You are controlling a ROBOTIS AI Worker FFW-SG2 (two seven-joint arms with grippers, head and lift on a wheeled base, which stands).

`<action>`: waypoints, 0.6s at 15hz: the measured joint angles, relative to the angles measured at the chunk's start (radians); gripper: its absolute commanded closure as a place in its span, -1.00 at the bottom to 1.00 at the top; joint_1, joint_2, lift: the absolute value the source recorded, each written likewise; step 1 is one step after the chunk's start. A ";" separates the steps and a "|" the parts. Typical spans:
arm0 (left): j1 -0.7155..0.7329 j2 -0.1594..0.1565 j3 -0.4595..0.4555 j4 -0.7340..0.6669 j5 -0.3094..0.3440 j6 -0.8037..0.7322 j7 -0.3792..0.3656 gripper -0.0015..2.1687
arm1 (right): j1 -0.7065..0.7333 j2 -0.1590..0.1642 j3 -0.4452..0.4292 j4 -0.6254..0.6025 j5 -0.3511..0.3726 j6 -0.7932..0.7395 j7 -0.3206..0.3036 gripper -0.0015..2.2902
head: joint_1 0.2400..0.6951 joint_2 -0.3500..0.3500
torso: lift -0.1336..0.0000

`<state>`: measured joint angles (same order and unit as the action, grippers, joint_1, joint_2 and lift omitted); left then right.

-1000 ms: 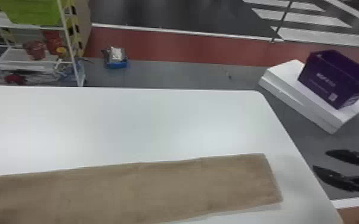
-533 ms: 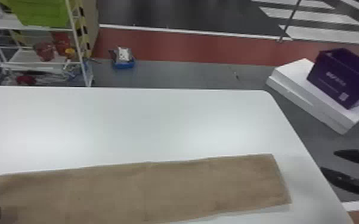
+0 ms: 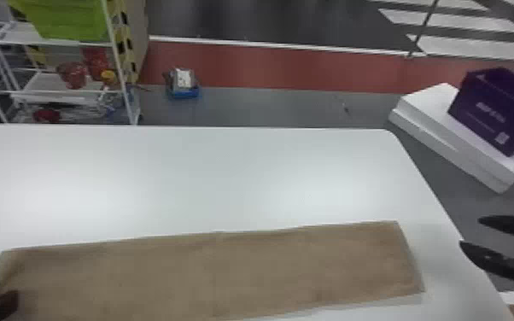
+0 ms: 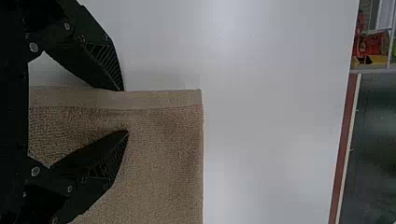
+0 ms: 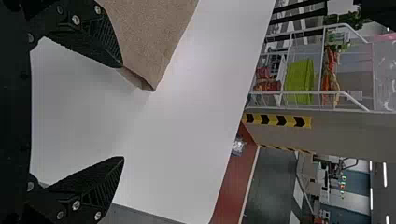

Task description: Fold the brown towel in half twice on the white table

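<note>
The brown towel (image 3: 209, 273) lies as a long flat strip across the near part of the white table (image 3: 226, 170). At its left end is my left gripper (image 3: 2, 305). In the left wrist view, my left gripper (image 4: 124, 111) stands open at the hemmed edge of the towel (image 4: 163, 154), one fingertip over the cloth and the other at the hem's outer side. My right gripper (image 3: 473, 232) is open off the towel's right end, by the table's right edge. Seen from the right wrist, my right gripper (image 5: 121, 112) has one fingertip near a corner of the towel (image 5: 149, 46).
Beyond the table on the left stands a white shelf rack (image 3: 119, 64) with a green bin (image 3: 72, 19). A purple box (image 3: 495, 111) rests on white slabs (image 3: 452, 124) to the right. A small blue item (image 3: 183, 91) is on the floor behind the table.
The whole scene has shifted rightward in the head view, and more of the towel's left end and my left gripper has come into sight. The towel keeps its shape.
</note>
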<state>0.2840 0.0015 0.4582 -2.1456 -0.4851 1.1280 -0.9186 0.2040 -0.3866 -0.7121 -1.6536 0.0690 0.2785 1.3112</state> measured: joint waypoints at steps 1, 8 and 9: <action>0.000 0.000 0.000 -0.004 -0.004 0.011 -0.010 -0.12 | 0.000 0.000 0.004 -0.001 0.000 0.000 -0.001 -0.82 | 1.00 -0.41 | -0.85; 0.014 0.000 0.006 -0.124 0.068 0.126 -0.077 0.14 | -0.008 0.002 0.043 -0.007 0.006 0.006 -0.003 -0.82 | 1.00 -0.45 | -0.85; 0.015 0.000 0.003 -0.138 0.076 0.145 -0.078 0.14 | -0.008 0.003 0.046 -0.009 0.006 0.006 -0.002 -0.82 | 1.00 -0.46 | -0.85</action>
<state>0.2986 0.0014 0.4610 -2.2834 -0.4089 1.2732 -0.9970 0.1964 -0.3833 -0.6660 -1.6622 0.0751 0.2846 1.3087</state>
